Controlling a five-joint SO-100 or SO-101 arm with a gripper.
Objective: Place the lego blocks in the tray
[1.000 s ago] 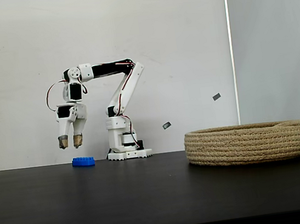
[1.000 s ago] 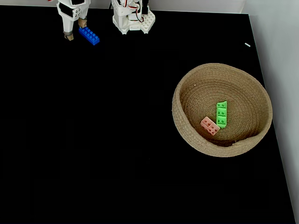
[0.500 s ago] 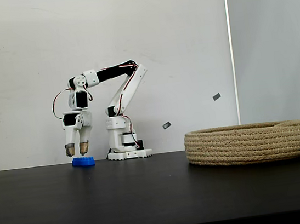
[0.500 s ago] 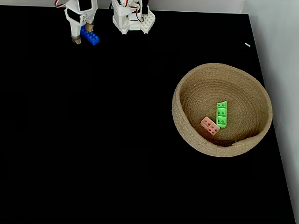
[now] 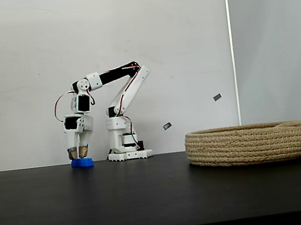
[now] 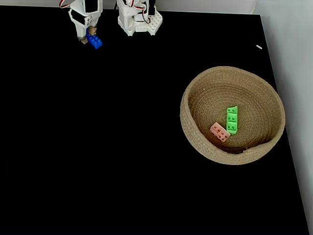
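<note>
Black table [image 6: 122,147] filling most of the top-down fixed view, seen edge-on as a dark slab [image 5: 123,199] in the side fixed view. White wall [image 5: 31,50] behind, with two small dark tags stuck on it, one [image 5: 217,97] higher than the other [image 5: 167,126].

On the right half of the table, well apart from the arm: round coiled-rope tray [image 6: 195,98], low-walled, shown in profile [image 5: 248,144] from the side. Inside it, near the lower middle of the floor: bright green lego brick [image 6: 232,120] lying flat, studs up, and pale pink lego brick [image 6: 220,131] just beside its lower left end, angled.

Left of centre at the back edge of the table: white SO-100 arm [image 5: 119,97], base [image 6: 138,19] bolted near the back, upper links folded forward and down. Gripper [image 5: 78,153] pointing straight down, tips right at the table [image 6: 88,38].

Blue lego brick [image 5: 82,162] resting on the table directly under those tips, partly covered from above [image 6: 95,42]. Fingers narrowed close around the brick's upper end; cannot tell whether actually pinching it or merely straddling it.
</note>
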